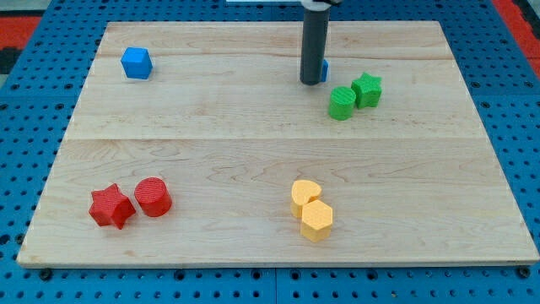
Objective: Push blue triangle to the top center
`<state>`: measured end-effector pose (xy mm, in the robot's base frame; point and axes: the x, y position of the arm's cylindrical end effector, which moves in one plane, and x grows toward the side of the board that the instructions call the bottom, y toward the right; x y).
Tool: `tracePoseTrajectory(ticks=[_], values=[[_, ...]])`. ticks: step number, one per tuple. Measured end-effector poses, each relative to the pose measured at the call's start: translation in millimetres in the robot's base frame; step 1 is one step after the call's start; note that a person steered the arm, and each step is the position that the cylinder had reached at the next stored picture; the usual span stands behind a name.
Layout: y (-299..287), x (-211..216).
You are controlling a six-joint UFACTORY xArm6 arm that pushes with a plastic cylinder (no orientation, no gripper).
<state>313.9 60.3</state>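
Taking the wooden board point(253, 135) as the landmark and reading from its left edge across: a blue cube point(136, 63) sits near the board's upper left corner, well apart from everything else. Down toward the lower left of the board, a red star point(111, 207) and a red cylinder point(153, 197) stand side by side, touching or nearly so. Past the board's middle, near its bottom edge, a yellow rounded block point(305, 194) and a yellow hexagon point(317, 221) are pressed together. Up near the board's top centre the dark rod comes down, and my tip point(312, 82) rests on the wood; there are no jaws on it to be apart or together. The blue triangle point(325, 70) is mostly hidden behind the rod, only a sliver peeking out on the rod's right, touching it or just beside it. Farther right on the board, a green cylinder point(342, 103) and a green star point(367, 89) sit touching.
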Motion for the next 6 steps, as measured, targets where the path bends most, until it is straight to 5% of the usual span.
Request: tracePoseTrajectory(ticks=[1,4,6], values=[[-2,-52],[93,-70],[-1,-97]])
